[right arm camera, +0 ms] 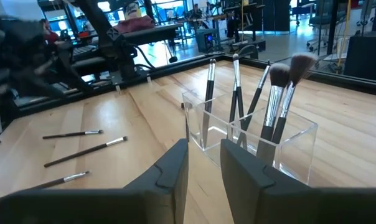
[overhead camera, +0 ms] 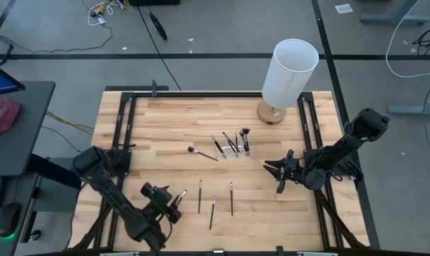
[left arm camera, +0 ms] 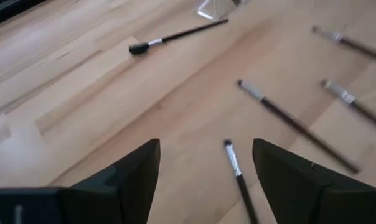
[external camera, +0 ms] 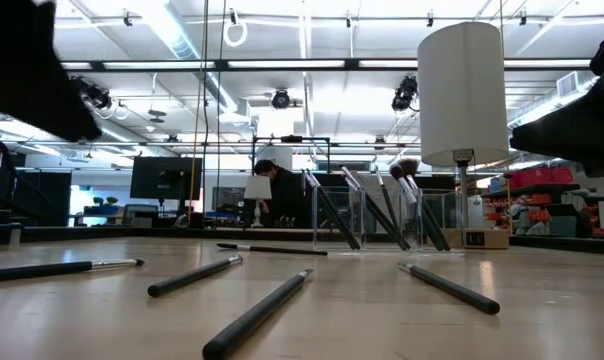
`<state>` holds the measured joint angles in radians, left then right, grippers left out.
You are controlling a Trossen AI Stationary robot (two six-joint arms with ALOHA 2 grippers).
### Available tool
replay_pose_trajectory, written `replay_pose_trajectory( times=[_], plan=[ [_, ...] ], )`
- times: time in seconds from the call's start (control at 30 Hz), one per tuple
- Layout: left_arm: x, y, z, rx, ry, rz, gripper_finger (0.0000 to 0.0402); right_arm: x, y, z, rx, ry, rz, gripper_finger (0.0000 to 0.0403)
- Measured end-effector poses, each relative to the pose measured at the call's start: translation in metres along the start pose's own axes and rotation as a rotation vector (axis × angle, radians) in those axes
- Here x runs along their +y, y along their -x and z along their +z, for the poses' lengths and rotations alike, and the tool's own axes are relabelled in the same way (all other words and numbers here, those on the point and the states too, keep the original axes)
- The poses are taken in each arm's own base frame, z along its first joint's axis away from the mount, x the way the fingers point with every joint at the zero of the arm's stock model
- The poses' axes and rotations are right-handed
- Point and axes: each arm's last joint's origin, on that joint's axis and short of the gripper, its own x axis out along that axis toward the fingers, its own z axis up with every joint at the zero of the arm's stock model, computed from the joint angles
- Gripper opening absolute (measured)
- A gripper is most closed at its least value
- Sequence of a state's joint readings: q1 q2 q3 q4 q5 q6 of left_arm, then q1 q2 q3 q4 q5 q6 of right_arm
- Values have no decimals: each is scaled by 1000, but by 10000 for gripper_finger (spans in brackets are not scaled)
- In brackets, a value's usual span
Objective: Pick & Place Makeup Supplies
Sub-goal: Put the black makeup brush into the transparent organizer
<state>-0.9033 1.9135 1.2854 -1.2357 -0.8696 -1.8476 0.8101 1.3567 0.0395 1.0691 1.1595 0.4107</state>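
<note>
Left gripper (overhead camera: 174,205) wide open, empty, over the near-left brush (left arm camera: 238,177); right gripper (overhead camera: 279,178) narrowly open, empty, near the holder (overhead camera: 233,151).
Risk: the slim brush may roll from a skewed pinch. It lies between the fingers (left arm camera: 135,171), tip toward 12 o'clock; more brushes (overhead camera: 215,199) at 2 o'clock.

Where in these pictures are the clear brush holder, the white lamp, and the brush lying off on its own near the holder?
clear holder (right arm camera: 297,146), right wrist view, on its front wall.
white lamp (overhead camera: 290,71), high view, on the shade's side.
lone brush (left arm camera: 175,37), left wrist view, on the middle of its handle.
</note>
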Motion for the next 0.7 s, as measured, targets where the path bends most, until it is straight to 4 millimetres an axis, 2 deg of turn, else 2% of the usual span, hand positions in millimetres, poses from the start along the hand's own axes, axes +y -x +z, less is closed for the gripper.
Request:
replay_pose_trajectory(
  times=[0.23, 0.5, 0.7],
  plan=[
    [-8, -14, -37, -40, -23, 19, 261, 0, 0, 0, 0, 0, 0, 98],
    [9, -36, -82, -91, 106, -171, 261, 0, 0, 0, 0, 0, 0, 98],
    [13, -56, -94, -145, 94, -279, 252, 0, 0, 0, -1, -12, -2, 98]
  ],
)
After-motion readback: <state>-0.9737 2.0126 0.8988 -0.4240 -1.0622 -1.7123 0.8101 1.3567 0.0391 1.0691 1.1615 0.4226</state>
